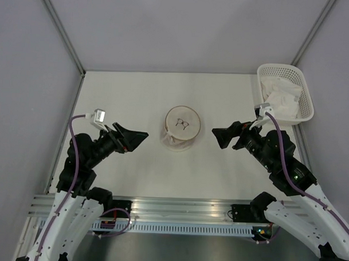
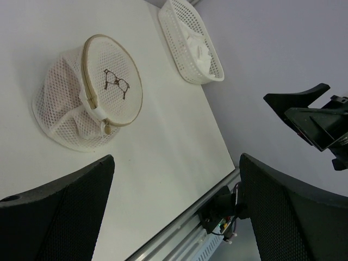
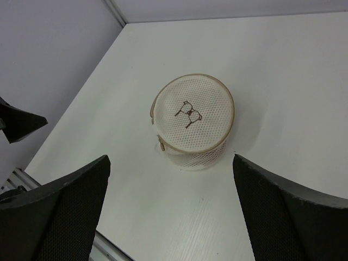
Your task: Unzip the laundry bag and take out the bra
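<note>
The laundry bag (image 1: 181, 128) is a small round whitish mesh pod in the middle of the table. Its flat top has a tiny dark bra drawing and a brownish zip rim that runs closed all round. The zip pull (image 3: 161, 144) hangs at the rim on the near side, and also shows as the zip pull (image 2: 107, 129) from the left. The bra is hidden inside the laundry bag (image 2: 89, 92). My left gripper (image 1: 137, 142) hovers open to the bag's left, my right gripper (image 1: 218, 139) open to its right. Both are apart from the laundry bag (image 3: 193, 117) and hold nothing.
A white plastic lattice basket (image 1: 280, 68) with white cloth in it stands at the far right corner, also seen as the basket (image 2: 190, 46). Grey walls close in the table on three sides. A metal rail (image 1: 177, 208) runs along the near edge.
</note>
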Action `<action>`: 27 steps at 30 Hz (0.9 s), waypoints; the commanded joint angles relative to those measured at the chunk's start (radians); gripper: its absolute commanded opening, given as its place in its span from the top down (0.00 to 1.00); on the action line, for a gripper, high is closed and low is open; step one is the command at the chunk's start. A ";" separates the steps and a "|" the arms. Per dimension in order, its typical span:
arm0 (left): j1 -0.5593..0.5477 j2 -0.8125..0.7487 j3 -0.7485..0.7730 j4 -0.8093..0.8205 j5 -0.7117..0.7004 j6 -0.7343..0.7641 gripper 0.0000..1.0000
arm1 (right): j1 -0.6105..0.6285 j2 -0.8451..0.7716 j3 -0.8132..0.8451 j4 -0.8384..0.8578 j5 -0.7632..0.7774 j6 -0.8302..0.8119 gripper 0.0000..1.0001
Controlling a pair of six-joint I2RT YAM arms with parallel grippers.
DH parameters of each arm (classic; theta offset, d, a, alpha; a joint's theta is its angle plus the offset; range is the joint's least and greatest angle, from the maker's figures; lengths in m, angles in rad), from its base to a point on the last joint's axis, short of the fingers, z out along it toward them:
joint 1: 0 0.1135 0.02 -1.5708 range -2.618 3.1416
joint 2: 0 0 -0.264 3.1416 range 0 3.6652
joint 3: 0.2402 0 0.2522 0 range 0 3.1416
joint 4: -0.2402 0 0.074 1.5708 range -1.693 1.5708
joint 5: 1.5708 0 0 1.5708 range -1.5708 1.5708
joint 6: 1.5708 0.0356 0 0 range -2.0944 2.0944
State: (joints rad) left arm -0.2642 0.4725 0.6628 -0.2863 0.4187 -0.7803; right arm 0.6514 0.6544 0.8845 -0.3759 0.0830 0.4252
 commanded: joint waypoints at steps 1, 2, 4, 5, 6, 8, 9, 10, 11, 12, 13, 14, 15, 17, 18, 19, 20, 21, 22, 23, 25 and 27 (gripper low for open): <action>-0.001 0.005 -0.038 0.058 -0.027 -0.062 0.00 | 0.001 0.019 -0.028 0.084 -0.029 0.035 0.02; -0.001 0.008 -0.049 0.061 -0.041 -0.069 0.00 | 0.002 0.025 -0.036 0.088 -0.037 0.041 0.02; -0.003 0.026 -0.077 0.082 -0.063 -0.086 0.00 | 0.001 0.042 -0.064 0.101 -0.042 0.052 0.02; -0.003 0.038 -0.081 0.081 -0.084 -0.094 0.00 | 0.001 0.045 -0.073 0.107 -0.042 0.056 0.02; -0.003 0.054 -0.086 0.079 -0.098 -0.120 0.00 | 0.002 0.050 -0.082 0.115 -0.037 0.061 0.02; -0.007 0.118 -0.095 0.081 -0.129 -0.157 0.00 | 0.002 0.057 -0.110 0.138 -0.025 0.072 0.02; -0.012 0.148 -0.109 0.100 -0.136 -0.186 0.00 | 0.002 0.068 -0.116 0.146 -0.022 0.073 0.02; -0.029 0.172 -0.118 0.128 -0.144 -0.197 0.00 | 0.001 0.073 -0.130 0.161 -0.022 0.076 0.02; -0.041 0.223 -0.140 0.201 -0.162 -0.221 0.01 | 0.001 0.080 -0.134 0.167 -0.019 0.078 0.02; -0.055 0.248 -0.144 0.237 -0.175 -0.230 0.01 | 0.002 0.086 -0.139 0.175 -0.019 0.081 0.02; -0.084 0.277 -0.143 0.263 -0.188 -0.237 0.01 | 0.002 0.103 -0.150 0.192 -0.019 0.084 0.02; -0.099 0.344 -0.126 0.307 -0.222 -0.238 0.01 | 0.001 0.112 -0.154 0.196 -0.020 0.090 0.02; -0.113 0.372 -0.114 0.320 -0.241 -0.229 0.01 | 0.001 0.126 -0.159 0.206 -0.022 0.090 0.02; -0.141 0.435 -0.074 0.348 -0.280 -0.215 0.02 | 0.001 0.140 -0.173 0.222 -0.025 0.101 0.02; -0.145 0.487 -0.062 0.370 -0.290 -0.212 0.03 | 0.002 0.146 -0.176 0.229 -0.031 0.103 0.02; -0.145 0.506 -0.049 0.383 -0.299 -0.208 0.03 | 0.002 0.154 -0.182 0.236 -0.034 0.106 0.02; -0.147 0.520 -0.036 0.395 -0.320 -0.197 0.04 | 0.002 0.156 -0.183 0.236 -0.035 0.107 0.02; -0.148 0.544 -0.029 0.427 -0.333 -0.192 0.04 | 0.002 0.156 -0.186 0.241 -0.035 0.113 0.02; -0.148 0.557 -0.016 0.437 -0.356 -0.185 0.04 | 0.002 0.152 -0.193 0.244 -0.037 0.115 0.02; -0.150 0.572 -0.006 0.443 -0.363 -0.182 0.04 | 0.002 0.149 -0.197 0.246 -0.037 0.115 0.02; -0.148 0.632 0.014 0.453 -0.371 -0.177 0.04 | 0.004 0.142 -0.209 0.256 -0.037 0.116 0.02; -0.150 0.681 0.043 0.460 -0.362 -0.177 0.04 | 0.002 0.145 -0.214 0.261 -0.042 0.118 0.02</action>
State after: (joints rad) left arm -0.4084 1.0904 0.6399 0.0811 0.0998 -0.9634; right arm 0.6518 0.8101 0.6823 -0.1715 0.0551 0.5282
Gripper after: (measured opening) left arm 0.968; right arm 0.979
